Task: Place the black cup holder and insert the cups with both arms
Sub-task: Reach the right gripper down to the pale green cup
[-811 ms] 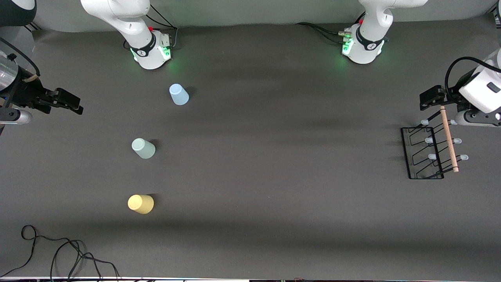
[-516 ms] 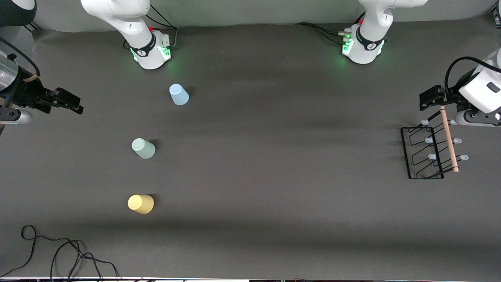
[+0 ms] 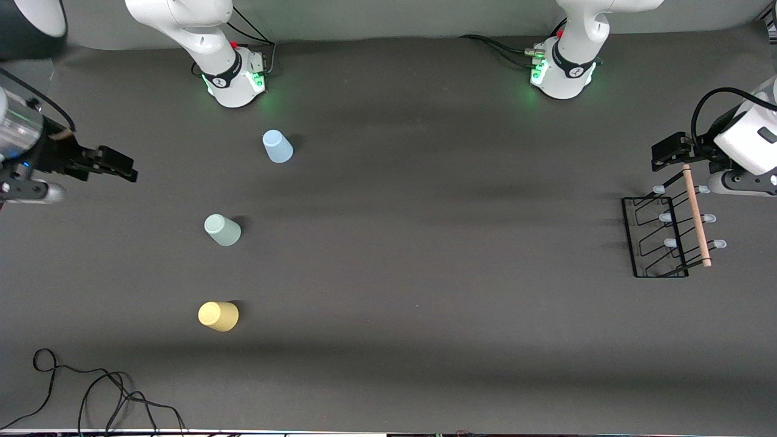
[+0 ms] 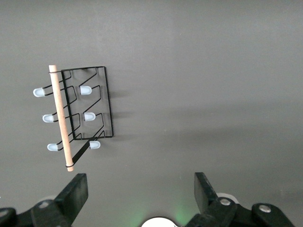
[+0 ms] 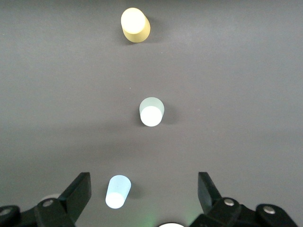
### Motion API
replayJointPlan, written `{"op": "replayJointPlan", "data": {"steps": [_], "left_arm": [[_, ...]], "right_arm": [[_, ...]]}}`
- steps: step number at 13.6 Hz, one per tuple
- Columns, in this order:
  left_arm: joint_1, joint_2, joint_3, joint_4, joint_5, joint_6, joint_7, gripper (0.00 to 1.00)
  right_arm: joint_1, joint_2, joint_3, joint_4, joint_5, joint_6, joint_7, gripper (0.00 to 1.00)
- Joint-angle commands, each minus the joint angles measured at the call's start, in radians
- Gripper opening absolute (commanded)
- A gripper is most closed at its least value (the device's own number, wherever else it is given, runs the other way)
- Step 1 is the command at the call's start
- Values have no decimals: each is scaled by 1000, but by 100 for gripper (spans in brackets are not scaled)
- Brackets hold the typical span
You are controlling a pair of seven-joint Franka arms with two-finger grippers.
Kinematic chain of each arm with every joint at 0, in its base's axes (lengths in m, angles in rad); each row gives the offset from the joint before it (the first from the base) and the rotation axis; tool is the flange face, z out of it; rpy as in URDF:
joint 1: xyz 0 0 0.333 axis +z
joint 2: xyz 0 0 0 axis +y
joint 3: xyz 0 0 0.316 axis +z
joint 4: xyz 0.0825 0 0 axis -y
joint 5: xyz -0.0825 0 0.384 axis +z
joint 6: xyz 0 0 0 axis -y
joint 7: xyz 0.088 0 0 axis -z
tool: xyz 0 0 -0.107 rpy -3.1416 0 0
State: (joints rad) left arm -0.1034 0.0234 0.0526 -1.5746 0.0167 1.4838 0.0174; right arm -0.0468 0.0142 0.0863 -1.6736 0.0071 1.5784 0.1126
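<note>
Left end effector (image 3: 668, 152) hangs fingers spread over the black cup holder (image 3: 661, 237), which sits at the left arm's end of the tabletop (image 3: 425, 243); right end effector (image 3: 115, 165) is spread too, gripping nothing. Nearest you, blue cup, then green cup (image 3: 222, 229), then yellow cup. You're prob at step one: grab a cup next. Both wrists are cut off at the frame edges

Black cup holder (image 3: 661, 237) upright at left arm's end; three pastel cups (image 3: 222, 230) upside-down
</note>
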Motion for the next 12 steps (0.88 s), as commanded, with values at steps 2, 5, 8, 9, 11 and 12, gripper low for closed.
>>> {"op": "replayJointPlan", "data": {"steps": [2, 5, 8, 9, 11, 12], "left_arm": [[106, -39, 7, -71, 5, 25, 79, 100], [246, -48, 7, -87, 20, 47, 278, 100], [324, -107, 7, -210, 26, 155, 357, 100], [332, -147, 7, -305, 40, 236, 357, 100], [346, -160, 9, -431, 42, 376, 357, 100], [349, -154, 9, -476, 40, 436, 357, 100]], "right_arm": [[28, 9, -7, -167, -22, 184, -1, 100], [31, 67, -7, -257, -29, 311, -13, 100], [39, 89, -7, -410, -29, 501, -13, 100], [44, 90, -7, -472, -30, 571, -11, 100], [61, 116, -8, -558, -30, 681, -11, 100], [61, 143, -10, -560, -32, 686, -11, 100]]}}
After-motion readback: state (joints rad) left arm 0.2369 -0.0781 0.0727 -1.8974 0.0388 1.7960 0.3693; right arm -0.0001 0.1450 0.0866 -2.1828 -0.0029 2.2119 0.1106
